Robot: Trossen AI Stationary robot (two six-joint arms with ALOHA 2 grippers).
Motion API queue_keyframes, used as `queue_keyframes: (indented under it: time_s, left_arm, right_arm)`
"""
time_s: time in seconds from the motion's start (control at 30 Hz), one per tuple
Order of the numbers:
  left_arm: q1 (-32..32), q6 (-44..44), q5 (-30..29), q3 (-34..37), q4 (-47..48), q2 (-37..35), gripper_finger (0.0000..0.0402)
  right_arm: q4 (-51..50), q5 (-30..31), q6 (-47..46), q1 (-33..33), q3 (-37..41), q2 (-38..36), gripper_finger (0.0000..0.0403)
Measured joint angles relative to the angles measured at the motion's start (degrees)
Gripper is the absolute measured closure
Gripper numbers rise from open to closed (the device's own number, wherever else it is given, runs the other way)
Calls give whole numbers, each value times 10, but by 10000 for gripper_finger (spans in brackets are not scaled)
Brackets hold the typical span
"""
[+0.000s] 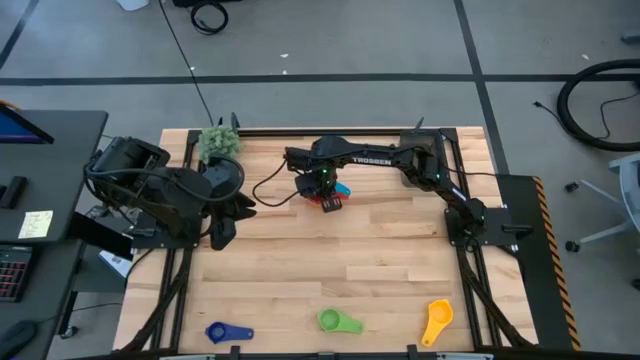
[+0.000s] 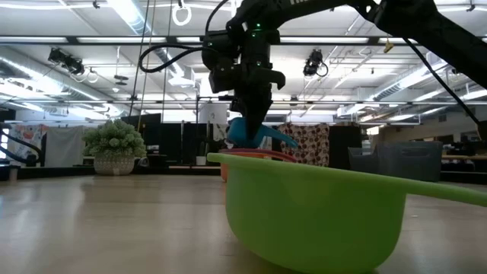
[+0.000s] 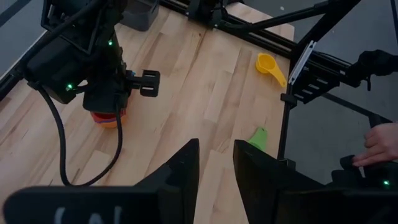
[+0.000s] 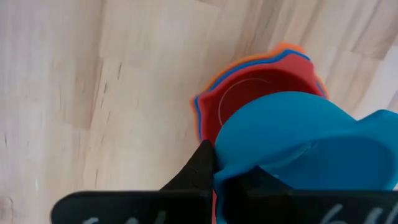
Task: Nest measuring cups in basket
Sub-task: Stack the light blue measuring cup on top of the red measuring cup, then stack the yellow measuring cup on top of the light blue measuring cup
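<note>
Light blue cup [image 4: 298, 143] in right pincer [image 4: 217, 177]

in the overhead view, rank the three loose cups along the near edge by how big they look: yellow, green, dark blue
1. yellow cup
2. green cup and dark blue cup: they look much alike, so no ranking between them.

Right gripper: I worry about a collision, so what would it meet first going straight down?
The right gripper, shut on the light blue cup, would likely press it into the red cup topping the stack below.
</note>
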State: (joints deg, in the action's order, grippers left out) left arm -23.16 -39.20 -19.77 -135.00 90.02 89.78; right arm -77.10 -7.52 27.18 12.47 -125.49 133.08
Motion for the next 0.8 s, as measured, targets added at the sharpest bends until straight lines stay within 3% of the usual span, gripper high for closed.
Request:
queue_keyframes:
  time_s: [0.2, 0.43, 0.8]
  left_arm:
    - [0, 0, 0, 0, 0, 0, 299]
    - [0, 0, 0, 0, 0, 0, 299]
    - [0, 0, 5, 0, 0, 0, 299]
  right_arm:
    - [0, 1, 0, 0, 0, 0, 388]
    - [0, 0, 0, 0, 0, 0, 346]
    - [3, -6, 0, -5, 0, 0, 338]
